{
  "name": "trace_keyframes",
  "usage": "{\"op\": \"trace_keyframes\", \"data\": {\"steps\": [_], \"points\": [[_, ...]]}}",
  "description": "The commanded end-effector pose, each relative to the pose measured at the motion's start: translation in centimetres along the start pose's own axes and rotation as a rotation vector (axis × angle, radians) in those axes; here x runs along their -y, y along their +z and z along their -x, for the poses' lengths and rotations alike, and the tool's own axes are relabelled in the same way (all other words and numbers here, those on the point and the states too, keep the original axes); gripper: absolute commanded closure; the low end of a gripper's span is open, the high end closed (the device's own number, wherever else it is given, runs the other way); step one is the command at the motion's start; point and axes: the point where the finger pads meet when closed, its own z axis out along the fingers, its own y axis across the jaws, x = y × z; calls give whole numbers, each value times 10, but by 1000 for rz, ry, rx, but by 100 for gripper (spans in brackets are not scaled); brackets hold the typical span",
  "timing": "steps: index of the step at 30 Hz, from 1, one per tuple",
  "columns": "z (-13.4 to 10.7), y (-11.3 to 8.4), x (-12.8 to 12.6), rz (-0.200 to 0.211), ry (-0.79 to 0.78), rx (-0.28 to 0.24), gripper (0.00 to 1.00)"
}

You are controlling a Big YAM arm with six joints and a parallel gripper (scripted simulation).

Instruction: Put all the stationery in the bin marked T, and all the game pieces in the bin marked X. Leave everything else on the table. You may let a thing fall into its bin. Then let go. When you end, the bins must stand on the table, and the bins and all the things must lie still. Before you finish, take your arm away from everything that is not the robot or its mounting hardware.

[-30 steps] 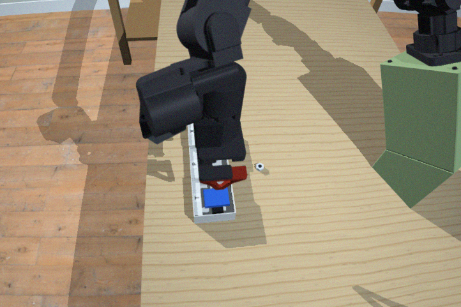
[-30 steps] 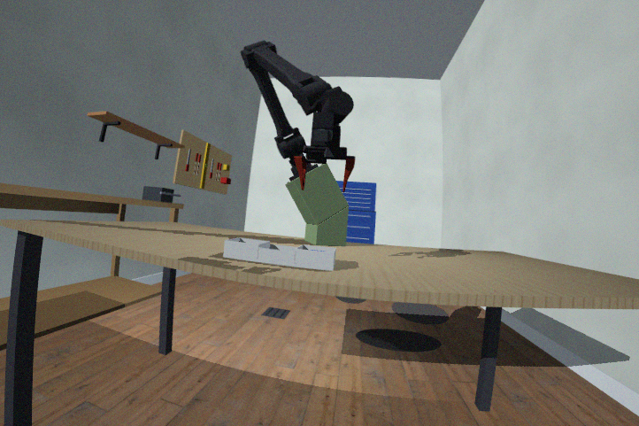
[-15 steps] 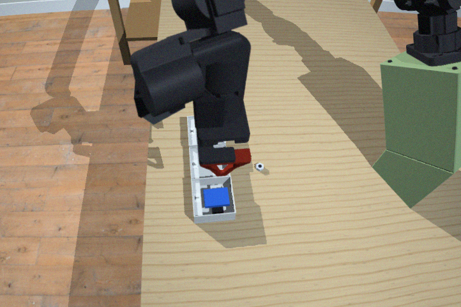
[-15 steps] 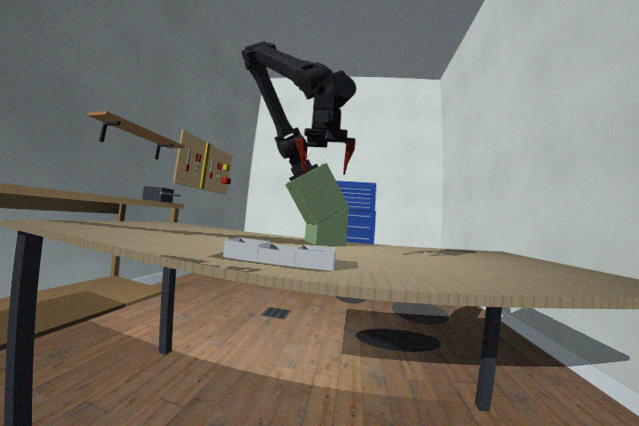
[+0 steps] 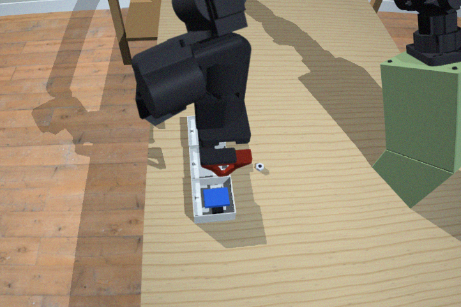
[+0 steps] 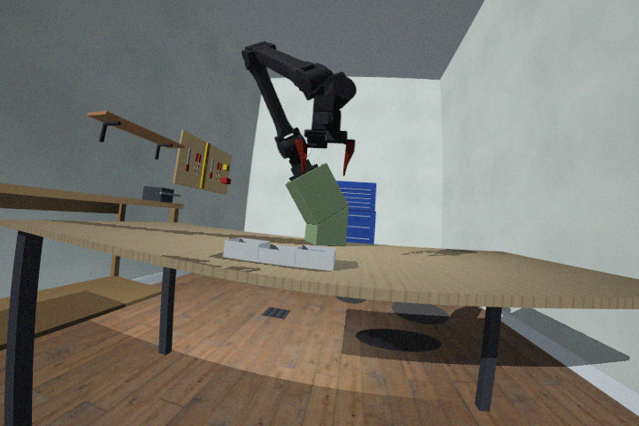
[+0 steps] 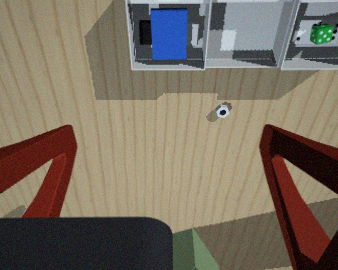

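The gripper (image 5: 226,163) (image 6: 325,172) (image 7: 168,135) stands fully open, gripping nothing; the hex nut (image 5: 260,166) (image 7: 222,111) lies near the bins (image 5: 214,217) (image 6: 278,257) (image 7: 205,50).

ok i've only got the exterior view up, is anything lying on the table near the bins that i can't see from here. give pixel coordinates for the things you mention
Observer: yes, a white hex nut (image 5: 256,166) (image 7: 218,112), on the side of the bins toward the green pedestal (image 5: 417,117) (image 6: 319,198) (image 7: 184,252)
Operator: got it, and what's in the left-end bin (image 5: 190,138) (image 6: 240,251) (image 7: 314,69) as i see the row, its wall hides the inside
Observer: a green die with white pips (image 7: 322,34)
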Motion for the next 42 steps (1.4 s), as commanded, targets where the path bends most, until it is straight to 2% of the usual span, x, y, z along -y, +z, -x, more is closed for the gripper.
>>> {"op": "trace_keyframes", "data": {"steps": [1,3,4,5,6,8,9,10,11,12,13,14,15,16,17,18,20,21,33,34,35,38,39,40,41,42], "points": [[5,2,0,1,12,6,0],[5,2,0,1,12,6,0],[12,-9,-3,12,13,27,0],[12,-9,-3,12,13,27,0],[6,2,0,2,14,8,0],[6,3,0,2,13,9,0],[6,3,-1,3,11,10,0],[12,-8,-3,12,13,27,0],[6,3,-2,3,9,9,0],[6,3,-1,3,9,9,0],[6,3,-1,3,10,10,0],[12,-8,-3,12,13,27,0],[6,4,-1,3,9,9,0],[12,-8,-3,12,13,27,0],[6,4,-1,2,9,9,0],[6,4,-1,2,9,8,0],[6,4,-1,2,9,8,0],[13,-8,-3,12,13,28,0],[13,-7,-3,12,13,28,0],[7,5,0,3,8,10,0],[13,-7,-3,12,13,28,0],[13,-7,-3,12,13,28,0],[8,5,-1,3,9,10,0],[13,-7,-3,12,13,28,0],[13,-7,-3,12,13,28,0],[8,5,-1,3,9,10,0]]}}
